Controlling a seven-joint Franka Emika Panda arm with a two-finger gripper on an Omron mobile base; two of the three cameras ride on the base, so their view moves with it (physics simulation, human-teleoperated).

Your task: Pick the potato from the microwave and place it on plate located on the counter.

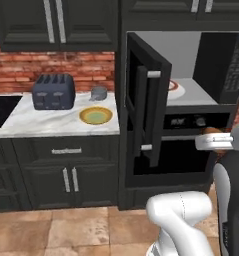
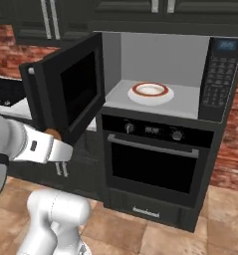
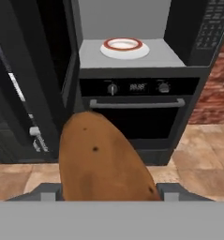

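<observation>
The hand (image 3: 104,194) grips the potato (image 3: 101,161), apparently clear of the microwave (image 2: 210,74); carrying it to the plate (image 1: 96,115) on the surface (image 1: 36,120) remains.

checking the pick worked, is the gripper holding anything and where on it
Yes: the gripper holds the brown oval potato, pinched across its near end at the two sides, with the rest of it sticking out ahead of the gripper.
</observation>
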